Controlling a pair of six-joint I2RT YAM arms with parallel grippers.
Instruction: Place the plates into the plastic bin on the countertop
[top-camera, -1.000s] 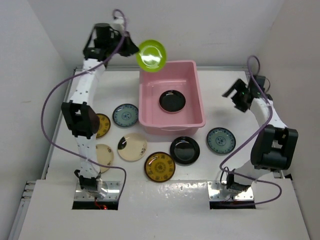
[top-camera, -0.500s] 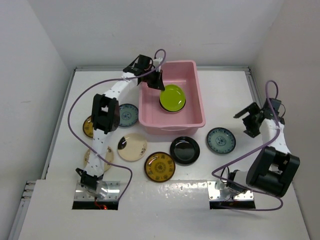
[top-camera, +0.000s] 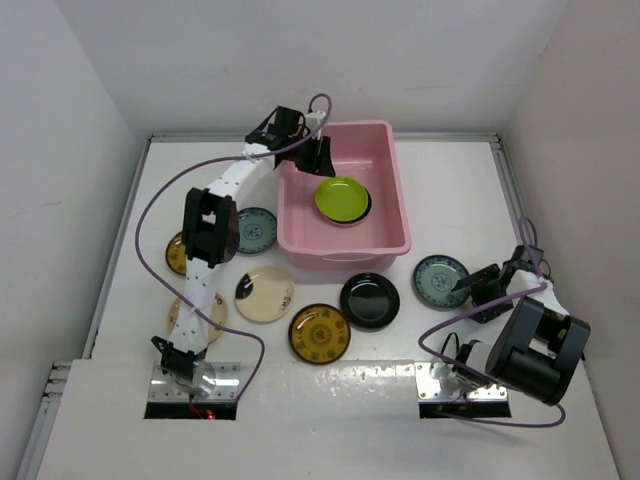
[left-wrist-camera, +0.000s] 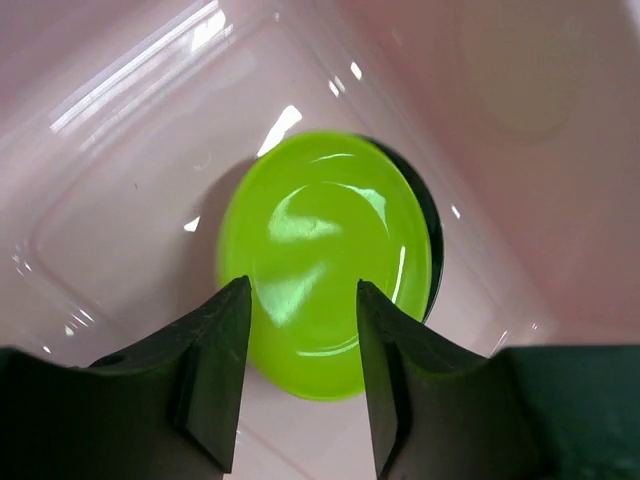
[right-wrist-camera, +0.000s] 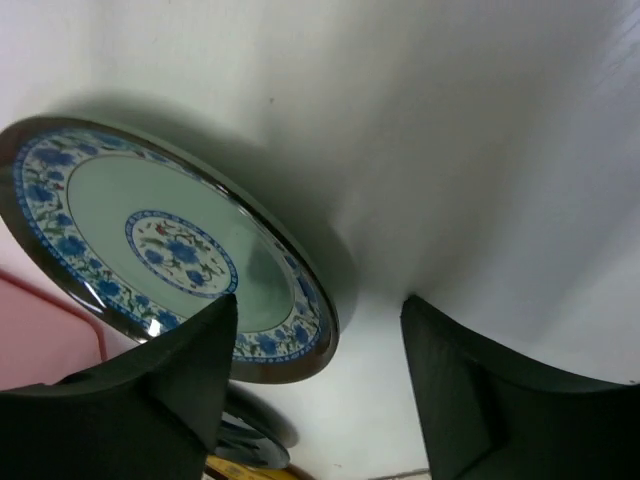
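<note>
The pink plastic bin (top-camera: 396, 185) stands at the back middle of the white countertop (top-camera: 455, 190). Inside it a lime green plate (top-camera: 340, 197) lies tilted on a black plate (top-camera: 366, 207). My left gripper (top-camera: 321, 160) hangs open above the bin's left side; in its wrist view the green plate (left-wrist-camera: 325, 250) lies free below the gripper (left-wrist-camera: 303, 300). My right gripper (top-camera: 466, 288) is open and low at the right edge of a pale blue patterned plate (top-camera: 440, 281). In the right wrist view the gripper (right-wrist-camera: 320, 310) straddles that plate's (right-wrist-camera: 160, 240) rim.
In front of the bin lie a black plate (top-camera: 369, 300), an amber plate (top-camera: 319, 333) and a cream blotched plate (top-camera: 264, 294). A second blue plate (top-camera: 252, 230) lies to the bin's left. Another amber plate (top-camera: 179, 254) and a cream one (top-camera: 208, 310) sit partly behind the left arm.
My left gripper carried the green plate down into the bin and has let go of it; it now rests on the black plate. My right arm swung down to the blue plate.
</note>
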